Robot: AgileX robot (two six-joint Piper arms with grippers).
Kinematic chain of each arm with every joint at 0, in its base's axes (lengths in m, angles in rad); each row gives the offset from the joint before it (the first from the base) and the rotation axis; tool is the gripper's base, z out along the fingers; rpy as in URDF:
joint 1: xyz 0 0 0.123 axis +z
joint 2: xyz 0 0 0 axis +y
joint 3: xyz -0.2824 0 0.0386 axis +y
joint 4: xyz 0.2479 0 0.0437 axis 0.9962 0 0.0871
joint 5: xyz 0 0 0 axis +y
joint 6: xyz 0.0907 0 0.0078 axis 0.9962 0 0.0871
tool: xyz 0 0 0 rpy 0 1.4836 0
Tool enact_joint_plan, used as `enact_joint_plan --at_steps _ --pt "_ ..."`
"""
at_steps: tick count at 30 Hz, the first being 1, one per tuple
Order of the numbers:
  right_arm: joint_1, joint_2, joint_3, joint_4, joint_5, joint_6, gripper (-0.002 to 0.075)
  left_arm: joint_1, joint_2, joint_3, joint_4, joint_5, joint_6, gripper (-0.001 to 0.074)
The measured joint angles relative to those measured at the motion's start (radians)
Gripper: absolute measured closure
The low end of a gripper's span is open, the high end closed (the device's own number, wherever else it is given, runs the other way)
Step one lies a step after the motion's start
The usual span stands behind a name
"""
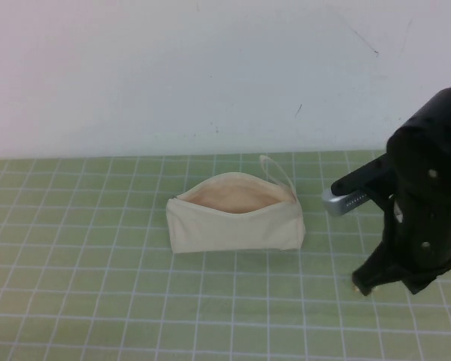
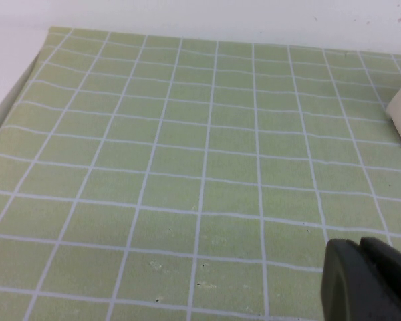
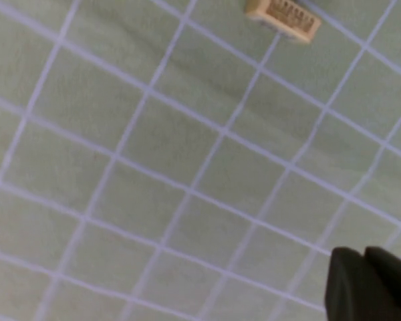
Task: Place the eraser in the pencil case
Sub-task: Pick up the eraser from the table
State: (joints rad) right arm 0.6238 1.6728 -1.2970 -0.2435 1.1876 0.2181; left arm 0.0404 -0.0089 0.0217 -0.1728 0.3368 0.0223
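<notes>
While your left tool (image 2: pixel 367 281) sits clenched low over the bare green worktop (image 2: pixel 187 167), the pencil case (image 1: pixel 235 213) lies unzipped mid-worktop; rightward, your clenched right tool (image 3: pixel 374 284) hovers near the eraser (image 3: pixel 283 18), which lies loose.

Soft, even, bright light; faint shadows; slight blur throughout, strongest in the right wrist view.
</notes>
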Motion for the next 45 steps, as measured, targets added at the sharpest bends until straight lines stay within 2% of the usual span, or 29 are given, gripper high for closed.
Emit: enact_joint_plan --at_steps 3,9,12,18,27,41,43,45 --pt "-0.024 0.037 0.0 0.058 -0.046 0.052 0.0653 0.0 0.0 0.0 0.0 0.0 0.0 0.0739" --pt "-0.091 0.09 0.0 0.174 -0.198 0.094 0.0405 0.0 0.0 0.0 0.0 0.0 0.0 0.0739" --pt "-0.098 0.116 0.0 0.149 -0.247 0.147 0.0347 0.0 0.0 0.0 0.0 0.0 0.0 0.0739" --pt "-0.102 0.189 0.0 0.065 -0.277 0.248 0.0325 0.0 0.0 0.0 0.0 0.0 0.0 0.0739" --pt "-0.109 0.293 0.0 0.056 -0.379 0.279 0.0323 0.0 0.0 0.0 0.0 0.0 0.0 0.0739" --pt "-0.158 0.333 -0.002 0.061 -0.44 0.304 0.0325 0.0 0.0 0.0 0.0 0.0 0.0 0.0739" --pt "-0.158 0.333 -0.002 0.084 -0.442 0.282 0.0343 0.0 0.0 0.0 0.0 0.0 0.0 0.0739" --pt "-0.158 0.333 -0.002 0.113 -0.444 0.242 0.0396 0.0 0.0 0.0 0.0 0.0 0.0 0.0739"
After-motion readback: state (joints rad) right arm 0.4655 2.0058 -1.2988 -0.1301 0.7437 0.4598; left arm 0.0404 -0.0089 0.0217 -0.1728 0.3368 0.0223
